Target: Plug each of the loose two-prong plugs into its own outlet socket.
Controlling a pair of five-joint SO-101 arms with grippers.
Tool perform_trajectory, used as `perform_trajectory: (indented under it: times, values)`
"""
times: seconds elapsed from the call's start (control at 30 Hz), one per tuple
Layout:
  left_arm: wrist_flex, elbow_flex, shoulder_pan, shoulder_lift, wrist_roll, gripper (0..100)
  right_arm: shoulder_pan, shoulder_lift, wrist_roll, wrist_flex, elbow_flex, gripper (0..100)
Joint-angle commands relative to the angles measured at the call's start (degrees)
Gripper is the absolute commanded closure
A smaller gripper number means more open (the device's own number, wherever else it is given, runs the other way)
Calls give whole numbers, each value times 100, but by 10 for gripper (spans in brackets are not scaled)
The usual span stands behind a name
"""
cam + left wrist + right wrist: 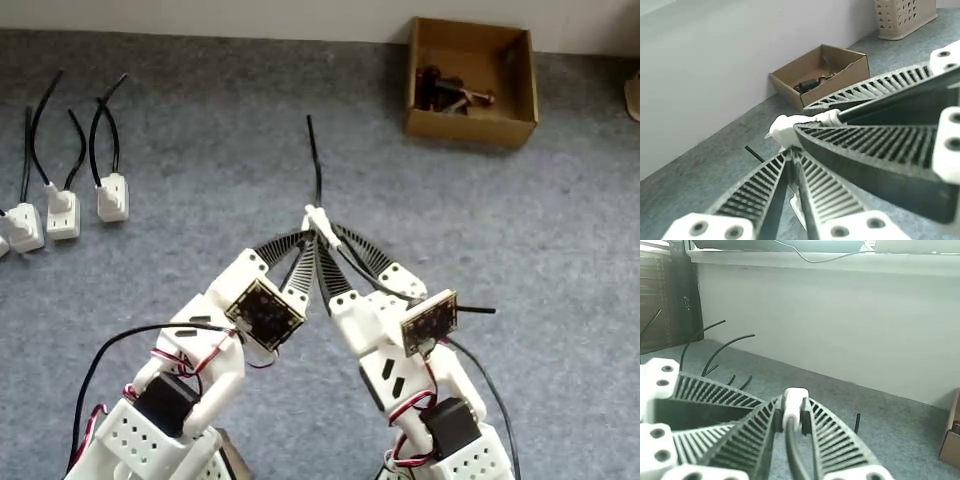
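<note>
Mid-table, the right gripper (pixel 792 402) clenches the light, rigid two-prong plug (pixel 795 394). The left gripper (pixel 790 156) is shut above the outlet socket (pixel 798 209), its springy cord (pixel 314 160) trailing toward 12 o'clock. Best held by the bodies, not the cords.

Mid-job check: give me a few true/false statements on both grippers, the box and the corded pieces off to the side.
1. The right gripper is shut on a white plug. True.
2. The cardboard box is empty. False: dark parts lie in it.
3. The left gripper is wide open. False: its fingers are closed together.
4. White corded pieces lie on the grey surface, well apart from the box. True.
</note>
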Motion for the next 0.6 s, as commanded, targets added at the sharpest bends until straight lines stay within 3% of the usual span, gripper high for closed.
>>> perform_trajectory:
  times: [0.0,0.2,0.33,0.57]
  values:
    - [-202,-136,-180,-57,62,994,127,40,-9,409,-251,993]
    - [-149,-145,-171,-57,62,994,207,48,26,681,-514,993]
    - [299,-347,-215,-66,53,994,602,48,26,690,-514,993]
    - [738,-435,-1182,-66,70,994,884,57,273,1508,-1138,993]
